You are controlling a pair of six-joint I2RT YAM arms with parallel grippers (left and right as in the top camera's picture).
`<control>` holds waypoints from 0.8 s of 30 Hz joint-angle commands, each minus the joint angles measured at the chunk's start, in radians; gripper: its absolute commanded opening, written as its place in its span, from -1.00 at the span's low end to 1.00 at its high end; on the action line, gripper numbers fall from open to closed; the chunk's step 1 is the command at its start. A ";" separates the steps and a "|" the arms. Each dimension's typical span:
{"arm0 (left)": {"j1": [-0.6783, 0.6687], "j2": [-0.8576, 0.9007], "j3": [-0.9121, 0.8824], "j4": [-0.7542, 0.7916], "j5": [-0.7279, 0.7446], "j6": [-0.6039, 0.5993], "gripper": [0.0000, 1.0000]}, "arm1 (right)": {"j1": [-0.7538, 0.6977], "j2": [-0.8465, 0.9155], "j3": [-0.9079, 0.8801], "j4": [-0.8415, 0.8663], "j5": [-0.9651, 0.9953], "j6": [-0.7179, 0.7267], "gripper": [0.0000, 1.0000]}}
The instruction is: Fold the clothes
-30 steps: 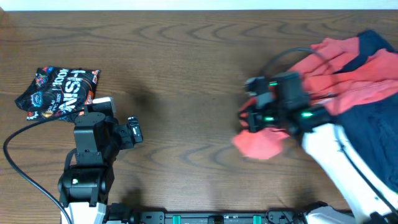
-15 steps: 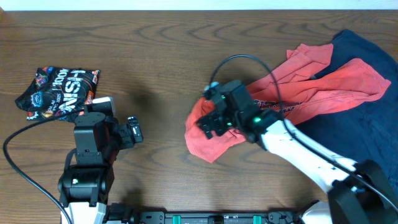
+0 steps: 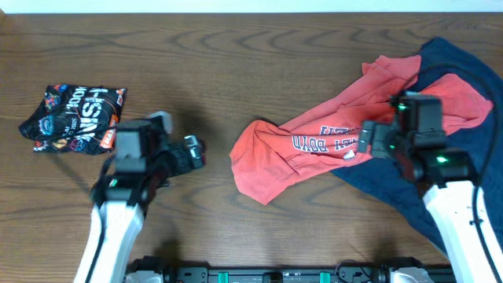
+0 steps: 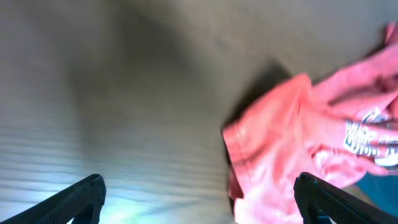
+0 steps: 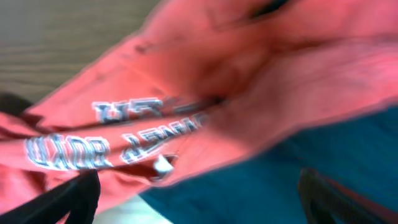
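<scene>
Coral-red T-shirt (image 3: pixel 291 149) lies crumpled across the mid-right counter (image 3: pixel 236 63), right end on navy garment (image 3: pixel 471 67). Right hand (image 3: pixel 364 142) over shirt, fingers spread, gripping nothing. Left hand (image 3: pixel 198 154) spread, empty, apart from shirt's left edge.

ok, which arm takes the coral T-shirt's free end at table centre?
Probably left. The left fingers are open and face that end of the coral T-shirt, with only table between. The right fingers are open over the chest print, nearer the navy garment.
</scene>
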 commanded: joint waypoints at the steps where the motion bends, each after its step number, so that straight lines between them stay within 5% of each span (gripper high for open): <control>1: -0.069 0.125 0.016 0.032 0.071 -0.099 0.96 | -0.063 -0.011 0.011 -0.033 -0.020 0.015 0.98; 14: -0.389 0.547 0.016 0.489 0.070 -0.137 0.98 | -0.106 -0.010 0.011 -0.099 -0.020 0.015 0.99; 15: -0.399 0.558 0.016 0.516 0.070 -0.137 0.83 | -0.106 -0.010 0.011 -0.100 -0.020 0.015 0.98; 17: -0.418 0.576 0.016 0.583 0.070 -0.136 0.12 | -0.106 -0.010 0.011 -0.103 -0.020 0.015 0.99; 19: -0.417 0.575 0.016 0.649 0.068 -0.134 -0.86 | -0.106 -0.010 0.011 -0.108 -0.020 0.015 0.99; 24: -0.299 0.500 0.059 0.670 0.054 -0.132 -0.88 | -0.106 -0.010 0.011 -0.126 -0.019 0.015 0.99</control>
